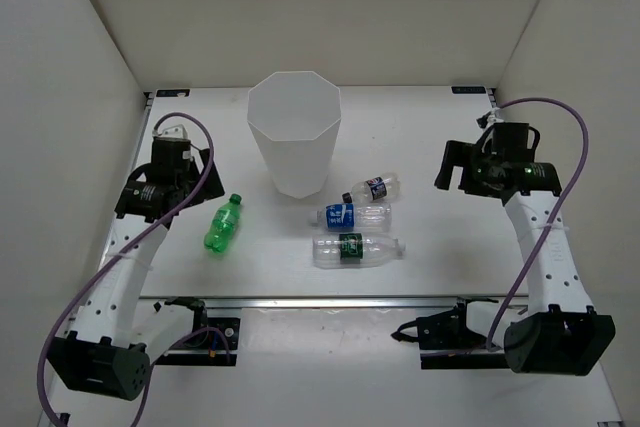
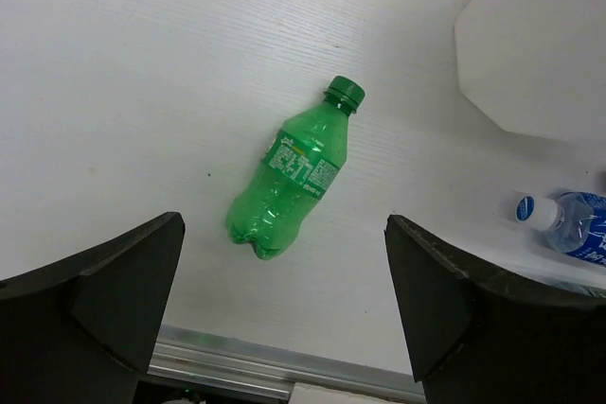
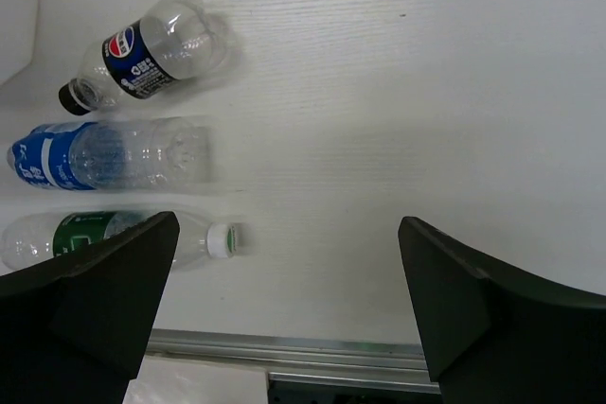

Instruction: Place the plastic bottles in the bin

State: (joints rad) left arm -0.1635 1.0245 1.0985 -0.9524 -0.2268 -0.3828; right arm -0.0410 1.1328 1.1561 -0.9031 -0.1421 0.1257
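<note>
The tall white faceted plastic bin [image 1: 294,142] stands upright; left of it and nearer the arms lies the green plastic bottle [image 1: 223,224], long axis slanted, green cap aimed toward the bin; by the bin's right foot three more lie roughly crosswise: the clear bottle with a dark-blue label [image 1: 371,189] and the clear bottle with a bright-blue label [image 1: 356,214], caps toward the bin; the clear bottle with a green label [image 1: 356,249], white cap pointing away; the left gripper [image 2: 284,224] hangs wide open over the green bottle, gripping nothing; the right gripper [image 3: 289,222], equally spread and empty, sits well right of the bin.
</note>
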